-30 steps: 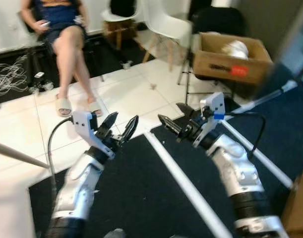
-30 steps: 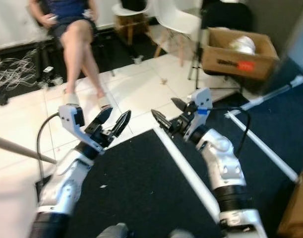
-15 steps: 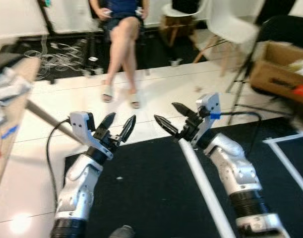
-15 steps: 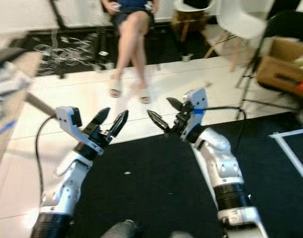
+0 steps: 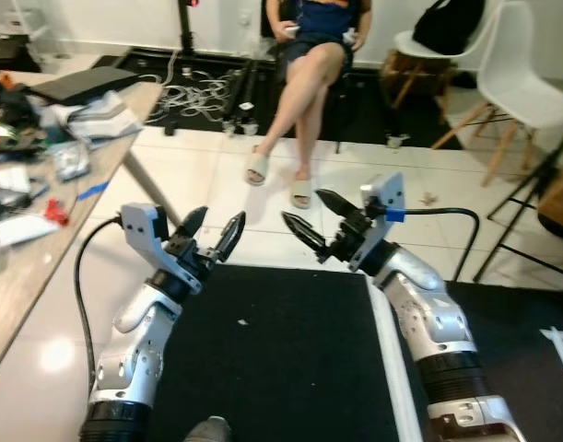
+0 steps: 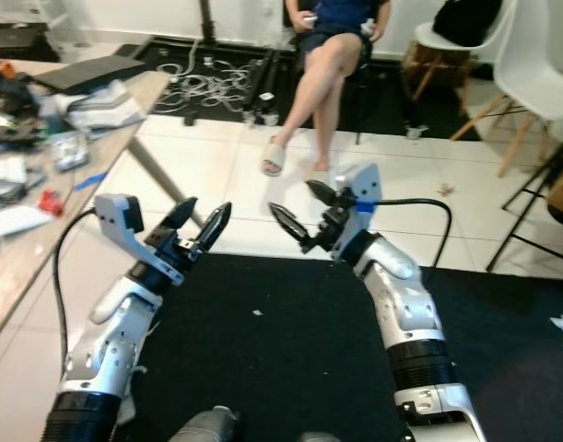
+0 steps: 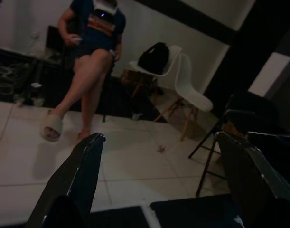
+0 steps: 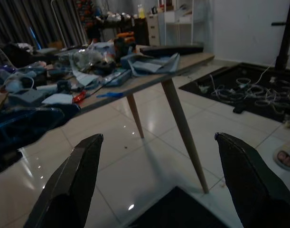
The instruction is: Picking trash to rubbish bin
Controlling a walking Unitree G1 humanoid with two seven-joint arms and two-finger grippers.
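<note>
**friend:** where are your claws?

**me:** both are up in front of me, over the far edge of the black mat [image 5: 290,350]. my left gripper [image 5: 212,232] is on the left and my right gripper [image 5: 304,216] is on the right. they sit near each other with a small gap between them

**friend:** are they open? do they hold anything?

**me:** both are wide open, fingers spread apart like a v. nothing is in them

**friend:** where is the trash?

**me:** i see a tiny pale bit [image 5: 242,321] on the black mat, below my claws and a little closer to me. it is too small for me to tell what it is. there is also a messy pile of papers and small things [image 5: 41,120] on the wooden table [image 5: 124,115] off to my left, well apart from my claws. i cannot tell where the bin is

**friend:** how much room do you have?

**me:** the mat under my arms is flat and open. a white strip [image 5: 392,368] runs along its right side, under my right arm. past the mat is white tile floor [image 5: 216,184]. the table's slanted leg [image 5: 152,189] comes down just beyond my left claw. a person [image 5: 309,74] sits on a chair straight ahead, feet on the tiles. white chairs [image 5: 511,83] stand to the right, and a heap of cables [image 5: 193,92] lies on the floor at the back
</note>
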